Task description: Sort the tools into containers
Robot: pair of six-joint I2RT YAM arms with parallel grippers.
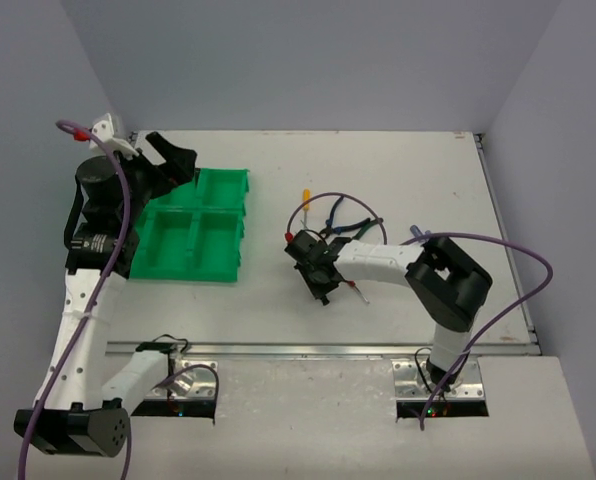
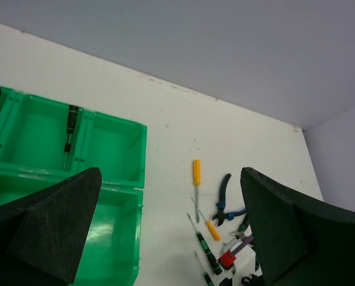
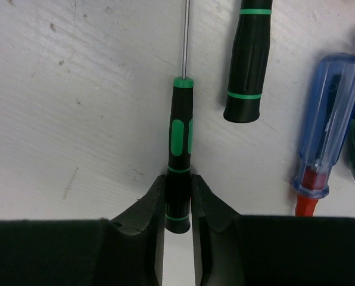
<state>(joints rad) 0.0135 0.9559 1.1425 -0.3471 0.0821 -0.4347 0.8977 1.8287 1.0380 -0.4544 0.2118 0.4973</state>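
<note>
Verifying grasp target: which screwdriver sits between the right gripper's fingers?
The slim black-and-green screwdriver, its handle end pinched by the right gripper. The thicker black-green handle and the blue-handled screwdriver lie to one side, untouched.

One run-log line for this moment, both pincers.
left pincer: open, near green bin | right pincer: shut on black-green screwdriver, lying on table | phase: grasp
</note>
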